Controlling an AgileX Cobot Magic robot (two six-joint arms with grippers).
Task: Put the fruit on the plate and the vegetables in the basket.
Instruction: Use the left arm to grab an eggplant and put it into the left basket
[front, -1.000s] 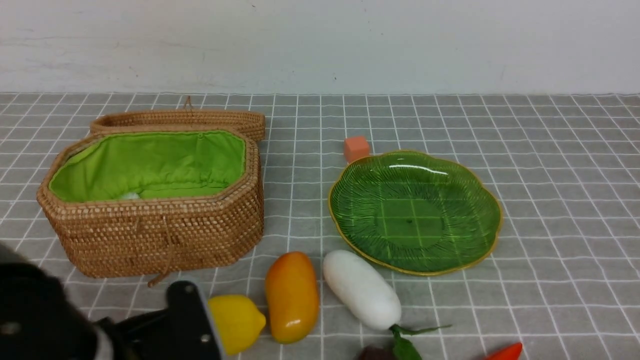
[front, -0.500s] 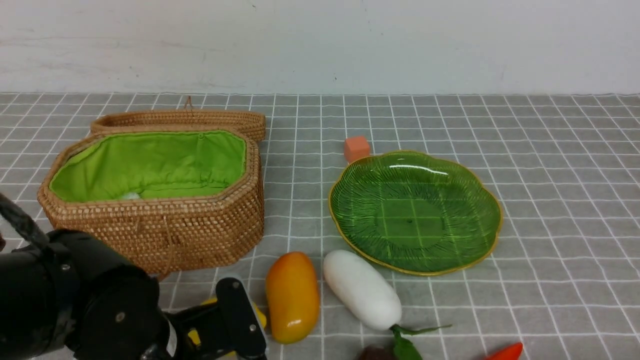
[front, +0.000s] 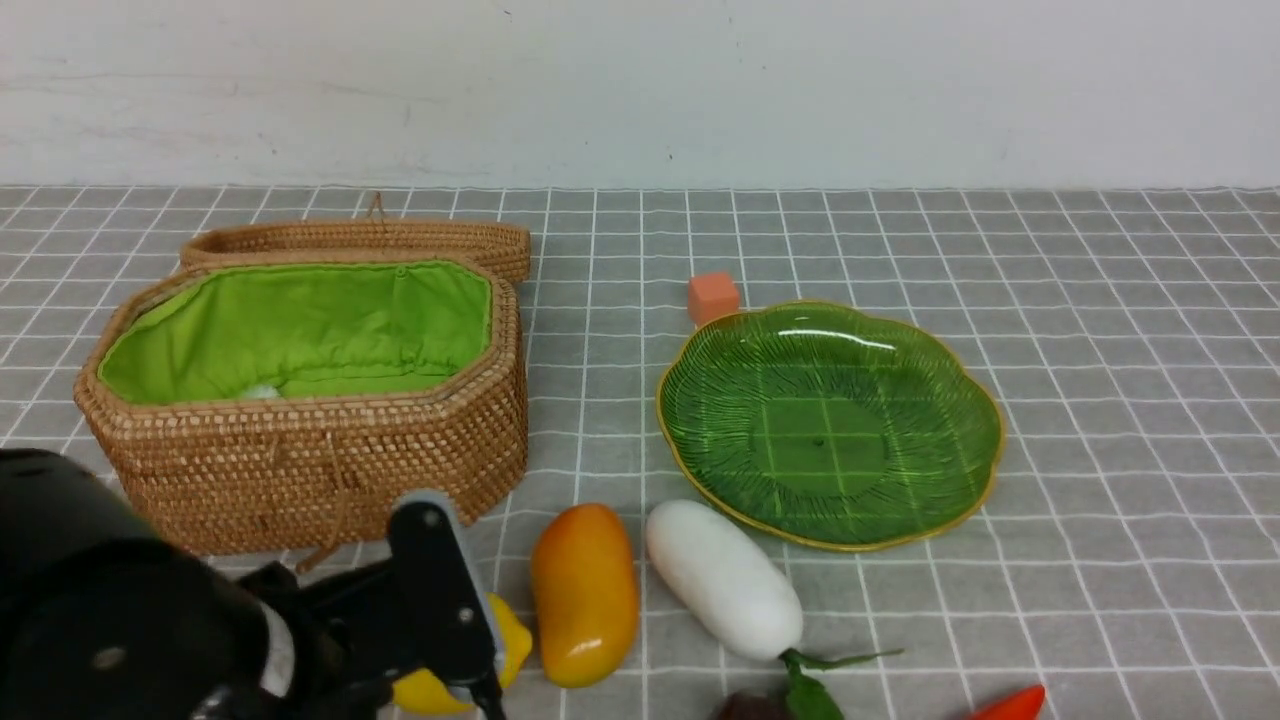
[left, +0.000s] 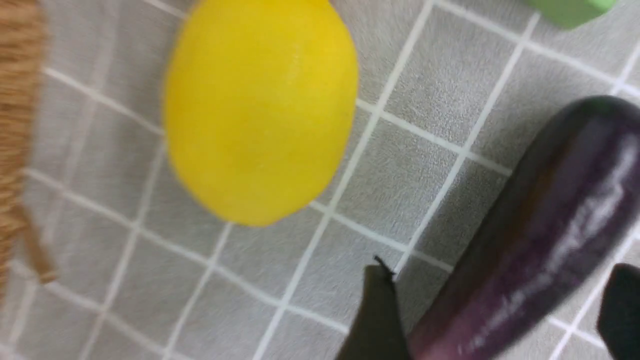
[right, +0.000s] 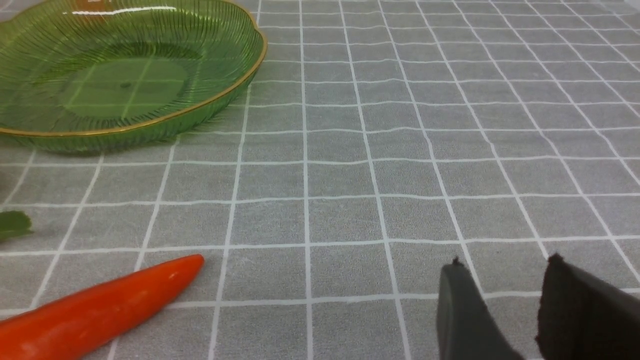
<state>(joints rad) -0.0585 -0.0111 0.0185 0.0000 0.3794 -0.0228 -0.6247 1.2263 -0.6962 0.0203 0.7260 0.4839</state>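
Left jaws wide astride the eggplant (left: 540, 235) (lemon (left: 260, 110) beside); right jaws narrowly apart.

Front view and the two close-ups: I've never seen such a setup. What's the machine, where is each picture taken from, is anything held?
It is a robot with two arms, each ending in two-fingered jaws. The wide picture looks forward from between the arms; the black bulk is the left arm. The other two come from wrist cameras. On the checked cloth sit a woven basket, a green plate, a lemon, a mango, a white radish and an orange cube. The left jaws stand open around a dark eggplant, not gripping it. The right jaws are open and empty, near a red pepper.
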